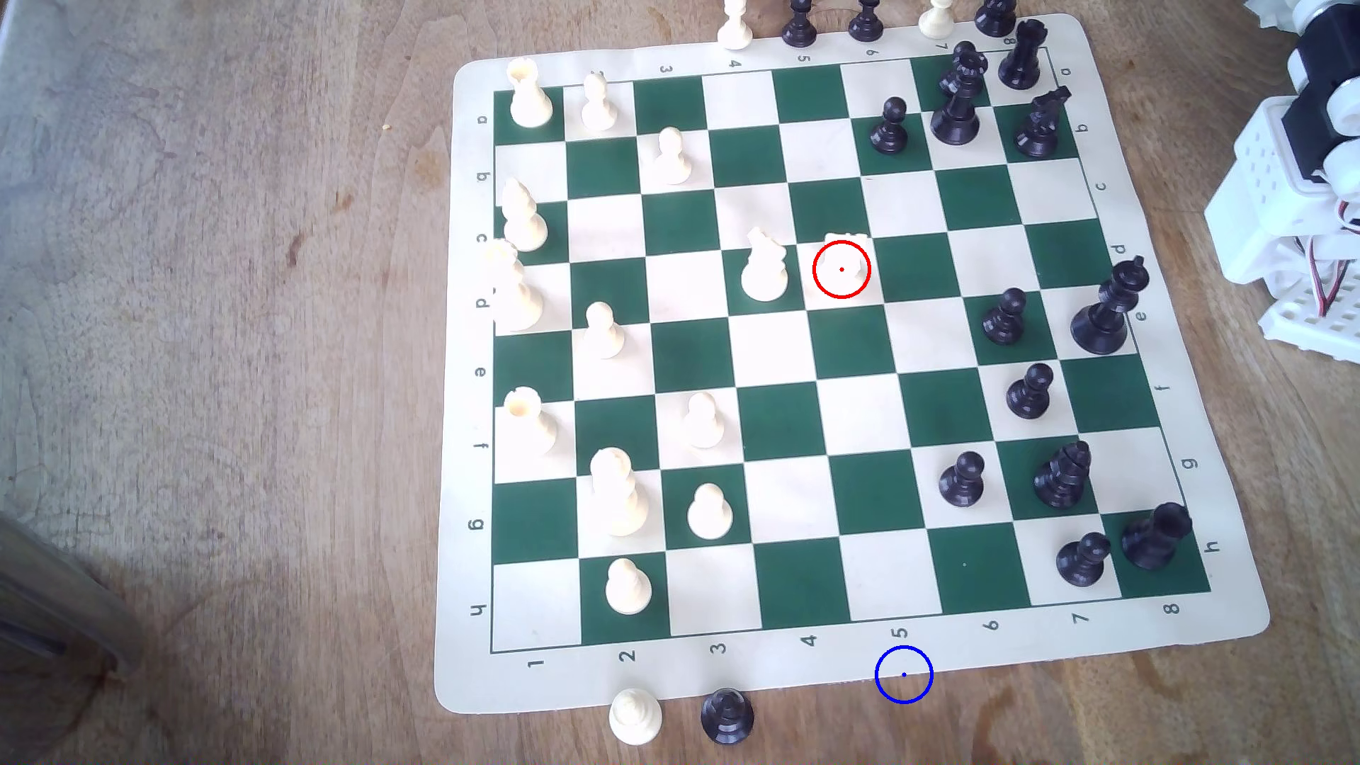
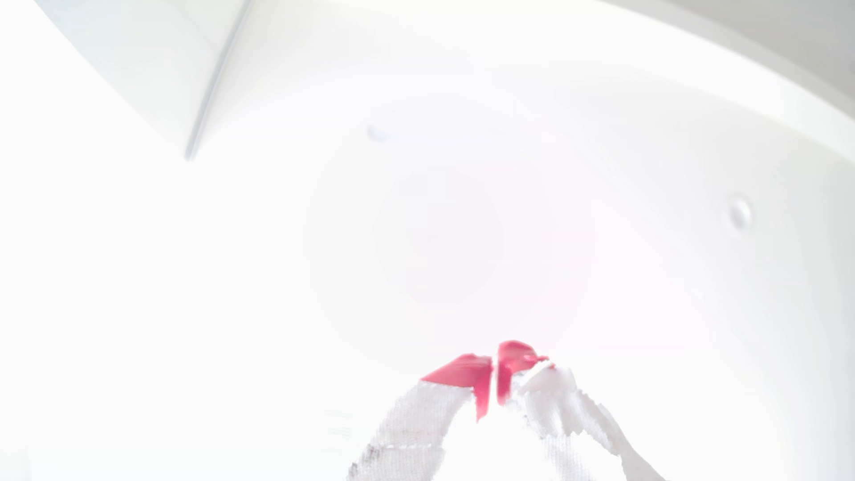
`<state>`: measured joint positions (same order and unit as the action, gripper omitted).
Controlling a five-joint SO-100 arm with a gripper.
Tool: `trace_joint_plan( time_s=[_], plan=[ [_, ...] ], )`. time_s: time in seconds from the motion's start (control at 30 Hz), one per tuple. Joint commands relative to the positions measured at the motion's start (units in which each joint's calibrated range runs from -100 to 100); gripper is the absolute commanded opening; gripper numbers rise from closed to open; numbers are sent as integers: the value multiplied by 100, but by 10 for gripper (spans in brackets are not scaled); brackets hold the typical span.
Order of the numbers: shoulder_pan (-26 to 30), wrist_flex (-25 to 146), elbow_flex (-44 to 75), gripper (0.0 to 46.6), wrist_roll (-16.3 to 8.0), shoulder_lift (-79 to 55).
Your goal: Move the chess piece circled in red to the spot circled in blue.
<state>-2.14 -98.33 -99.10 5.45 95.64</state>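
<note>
The small cream chess piece (image 1: pixel 843 259) stands on a light square near the middle of the green-and-cream board, inside a red ring, just to the exterior view's right of a taller cream knight (image 1: pixel 764 266). A blue ring (image 1: pixel 904 674) is drawn on the mat's near border below the number 5. My gripper (image 2: pixel 494 370) appears in the wrist view with its red-tipped white fingers (image 2: pixel 462 370) pressed together, nothing between them, facing an overexposed white surface. The arm's white body (image 1: pixel 1302 184) sits off the board at the exterior view's right edge, far from the piece.
Cream pieces fill the board's left half and black pieces (image 1: pixel 1004 318) its right half in the exterior view. A cream pawn (image 1: pixel 634 715) and a black pawn (image 1: pixel 727 715) stand off the mat near the blue ring. More captured pieces (image 1: pixel 799 22) line the far edge.
</note>
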Motion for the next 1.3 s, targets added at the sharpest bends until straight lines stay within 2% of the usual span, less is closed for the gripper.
trace_joint_plan(
  time_s=[0.0, 0.87, 0.97, 1.03, 1.27],
  plan=[
    [-17, -143, -90, 2, 24, 20],
    [-17, -143, -90, 2, 15, 20],
    [171, 70, -90, 2, -44, 20],
    [186, 373, -90, 2, -44, 20],
    [186, 4059, -90, 2, 24, 11]
  ],
)
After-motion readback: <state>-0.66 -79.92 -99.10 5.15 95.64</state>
